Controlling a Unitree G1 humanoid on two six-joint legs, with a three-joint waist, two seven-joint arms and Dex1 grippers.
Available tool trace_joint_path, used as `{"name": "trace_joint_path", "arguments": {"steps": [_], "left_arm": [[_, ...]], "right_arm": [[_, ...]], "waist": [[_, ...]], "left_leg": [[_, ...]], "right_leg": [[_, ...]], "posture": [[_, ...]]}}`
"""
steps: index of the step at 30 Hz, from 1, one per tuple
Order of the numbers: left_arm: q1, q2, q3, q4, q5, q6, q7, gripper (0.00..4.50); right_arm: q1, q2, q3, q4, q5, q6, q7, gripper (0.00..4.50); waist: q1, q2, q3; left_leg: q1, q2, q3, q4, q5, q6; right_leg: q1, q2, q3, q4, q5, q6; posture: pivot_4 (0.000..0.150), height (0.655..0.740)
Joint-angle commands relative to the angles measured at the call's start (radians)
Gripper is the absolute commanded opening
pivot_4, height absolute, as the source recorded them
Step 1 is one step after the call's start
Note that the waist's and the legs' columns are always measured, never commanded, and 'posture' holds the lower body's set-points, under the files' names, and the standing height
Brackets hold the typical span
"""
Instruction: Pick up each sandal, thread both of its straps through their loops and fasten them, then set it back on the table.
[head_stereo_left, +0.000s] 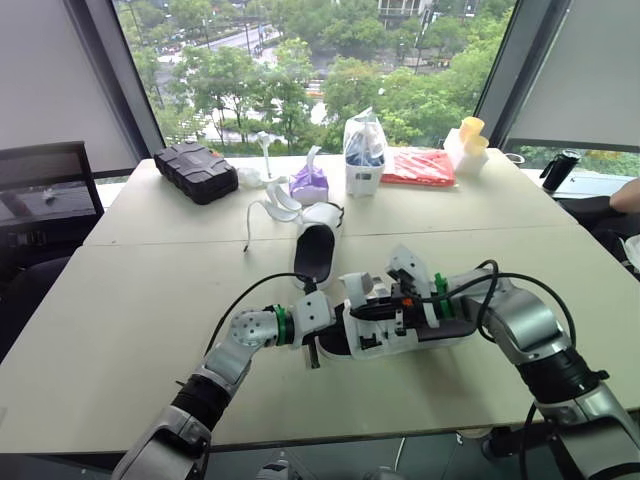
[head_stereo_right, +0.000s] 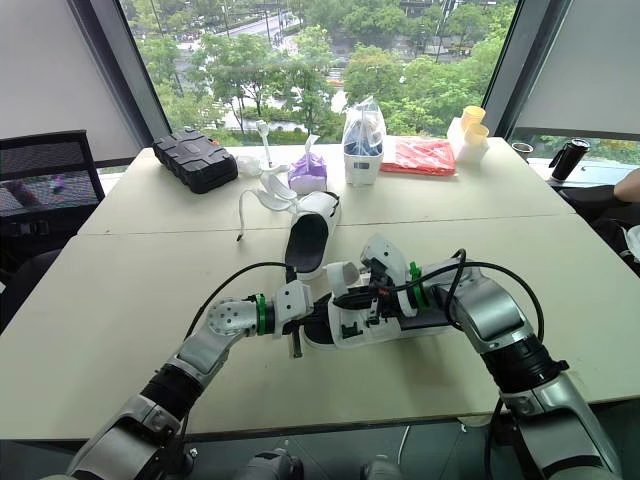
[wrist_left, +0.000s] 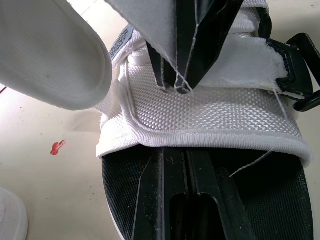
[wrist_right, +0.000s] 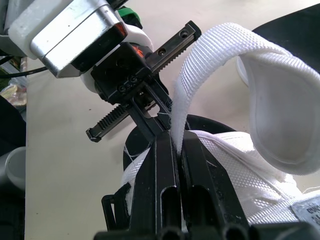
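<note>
- The right gripper (wrist_right: 176, 144) has its fingers closed tight on a white strap (wrist_right: 210, 55), pinching the webbing edge-on close to its free end; above the pinch the strap arches up and over, free of any loop
- The left gripper (wrist_left: 175, 152) has its fingertips at the rim of the woven upper over the black insole; whether anything is pinched between them cannot be made out
- The two grippers meet tip to tip at the free end of the strap, left opposite right
- The sandal (wrist_left: 215, 115) in hand lies between both grippers at the near middle of the table (head_stereo_left: 150, 300); whether it rests on the top or is raised just off it cannot be told
- A black loop (wrist_left: 302, 70) stands at the side of this sandal, empty, and a padded flap (wrist_left: 50, 60) hangs open beside the strap
- The second sandal (head_stereo_left: 318, 245) sits farther back on the table, straps loose and spread, untouched
- A black case (head_stereo_left: 195, 170) and a bag (head_stereo_left: 364, 150) stand well beyond, clear of the work
- Judgement: the step in hand is threading on the first sandal, with no strap fastened; the task is at an early stage
- Judgement: the next move calls for the right gripper to carry the strap end to the loop and feed it through while the left steadies the shoe; the stiff arch of webbing may spring aside
</note>
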Motion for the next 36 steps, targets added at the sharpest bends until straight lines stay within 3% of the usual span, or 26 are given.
{"name": "trace_joint_path", "arguments": {"steps": [1, 19, 36], "left_arm": [[0.040, 0.017, -0.046, 0.098, 0.074, 0.051, -0.002, 0.00], [0.037, 0.015, -0.046, 0.101, 0.073, 0.049, -0.005, 0.00], [0.033, 0.018, -0.047, 0.104, 0.074, 0.047, -0.007, 0.00]], "right_arm": [[0.011, -0.016, 0.003, -0.052, 0.021, -0.001, 0.035, 0.05], [0.033, -0.078, 0.030, -0.037, -0.044, -0.185, 0.131, 0.05], [-0.115, -0.069, 0.088, 0.139, -0.150, -0.393, 0.279, 0.05]], "waist": [[0.000, 0.000, 0.000], [0.001, 0.000, 0.000], [0.001, 0.000, 0.000]], "left_leg": [[0.000, 0.000, 0.000, 0.000, 0.000, 0.000], [0.000, 0.000, 0.000, 0.000, 0.000, 0.000], [0.000, 0.000, 0.000, 0.000, 0.000, 0.000]], "right_leg": [[0.000, 0.000, 0.000, 0.000, 0.000, 0.000], [0.000, 0.000, 0.000, 0.000, 0.000, 0.000], [0.001, 0.000, 0.000, 0.000, 0.000, 0.000]], "posture": [[0.150, 0.7400], [0.150, 0.7400], [0.150, 0.7400]]}}
